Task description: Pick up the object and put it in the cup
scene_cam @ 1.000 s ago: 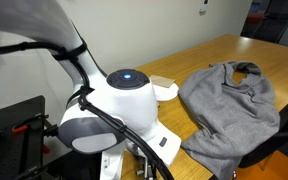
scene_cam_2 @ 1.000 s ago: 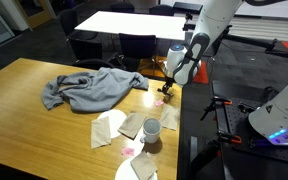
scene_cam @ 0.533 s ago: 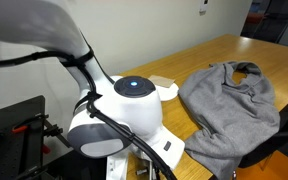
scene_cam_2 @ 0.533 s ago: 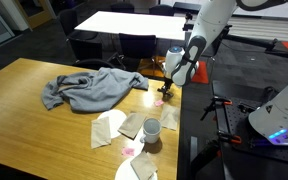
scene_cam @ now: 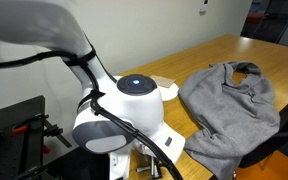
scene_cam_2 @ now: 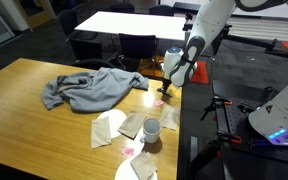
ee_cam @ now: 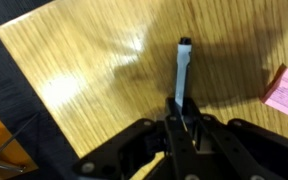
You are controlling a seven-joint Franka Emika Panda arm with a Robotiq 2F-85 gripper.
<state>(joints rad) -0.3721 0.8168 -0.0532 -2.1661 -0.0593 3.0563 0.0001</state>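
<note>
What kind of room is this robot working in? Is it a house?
Probably an office or meeting room, not a house: a long wooden table, dark office chairs and a big white table behind.

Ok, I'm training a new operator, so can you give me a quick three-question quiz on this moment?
1. True or false: the gripper is closing on the marker.
2. Which of these lies on the table along with the cup? A) grey cloth B) laptop C) fruit bowl
3. Fill in: in the wrist view, the small block at the right edge is ____ in colour.
Key: 1 true; 2 A; 3 pink.
</note>
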